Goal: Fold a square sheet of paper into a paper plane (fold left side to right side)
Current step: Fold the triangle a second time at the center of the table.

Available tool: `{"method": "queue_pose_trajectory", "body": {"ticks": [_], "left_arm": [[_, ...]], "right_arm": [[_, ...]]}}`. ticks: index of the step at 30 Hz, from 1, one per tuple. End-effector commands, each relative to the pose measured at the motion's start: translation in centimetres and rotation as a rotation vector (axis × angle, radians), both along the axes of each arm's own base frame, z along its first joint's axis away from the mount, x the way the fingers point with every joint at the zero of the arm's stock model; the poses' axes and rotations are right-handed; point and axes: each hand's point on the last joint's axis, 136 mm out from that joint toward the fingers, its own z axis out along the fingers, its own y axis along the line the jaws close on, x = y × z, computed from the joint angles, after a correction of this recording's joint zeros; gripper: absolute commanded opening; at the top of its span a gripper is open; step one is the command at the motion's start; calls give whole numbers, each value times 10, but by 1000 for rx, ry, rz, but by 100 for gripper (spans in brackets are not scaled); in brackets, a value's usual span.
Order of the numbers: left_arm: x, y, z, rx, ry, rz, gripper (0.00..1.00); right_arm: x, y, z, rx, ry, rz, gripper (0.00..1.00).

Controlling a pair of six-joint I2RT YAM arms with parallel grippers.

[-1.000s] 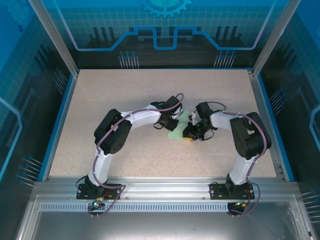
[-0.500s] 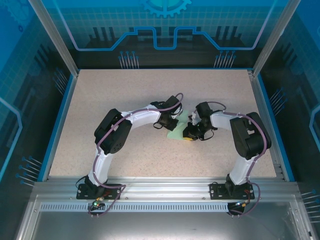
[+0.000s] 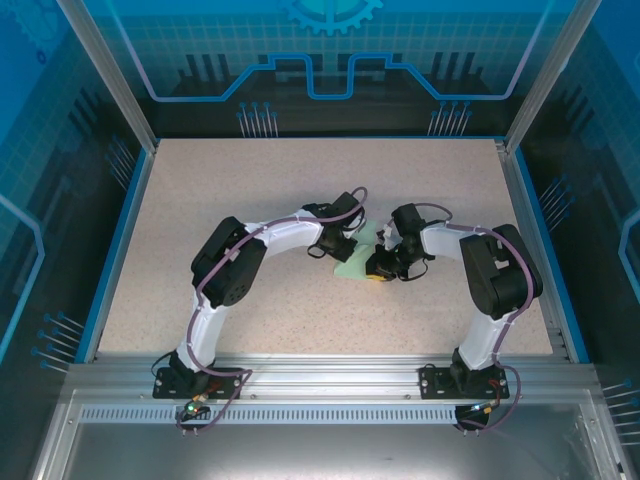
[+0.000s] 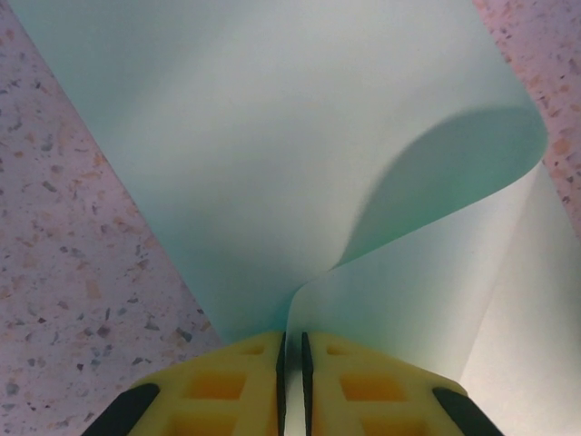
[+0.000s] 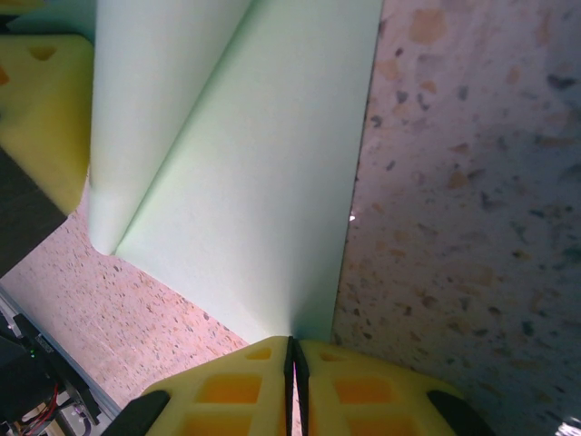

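The square sheet of paper, pale mint green, lies mid-table between the two arms, partly lifted and curled. In the left wrist view the paper bends upward in a soft roll, and its edge runs into the narrow slit of my left gripper, which is still slightly open around it. My right gripper is shut on a corner of the paper, whose folded flap rises at the left. From above, the left gripper and right gripper sit on opposite sides of the sheet.
The speckled beige table is ringed by a blue rim and clear enclosure walls. A yellow finger of the left gripper shows close beside the paper in the right wrist view. The two wrists are close together.
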Motion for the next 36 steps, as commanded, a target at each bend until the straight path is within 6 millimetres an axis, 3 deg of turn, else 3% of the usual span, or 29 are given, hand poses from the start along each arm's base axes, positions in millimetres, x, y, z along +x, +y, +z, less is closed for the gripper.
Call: {"method": "queue_pose_trajectory", "body": {"ticks": [1, 4, 11, 24, 36], "left_arm": [[-1, 4, -11, 14, 33, -3, 16], [-4, 6, -16, 20, 43, -2, 16], [-8, 10, -20, 28, 51, 2, 15], [-4, 13, -7, 41, 14, 1, 14], [-7, 17, -12, 53, 16, 6, 12]], "right_arm": [[-14, -7, -17, -78, 47, 23, 13], [-12, -5, -13, -67, 37, 25, 14], [3, 0, 18, -13, -55, 16, 18], [-11, -4, -15, -64, 53, 15, 17], [-13, -6, -19, -74, 60, 19, 17]]}}
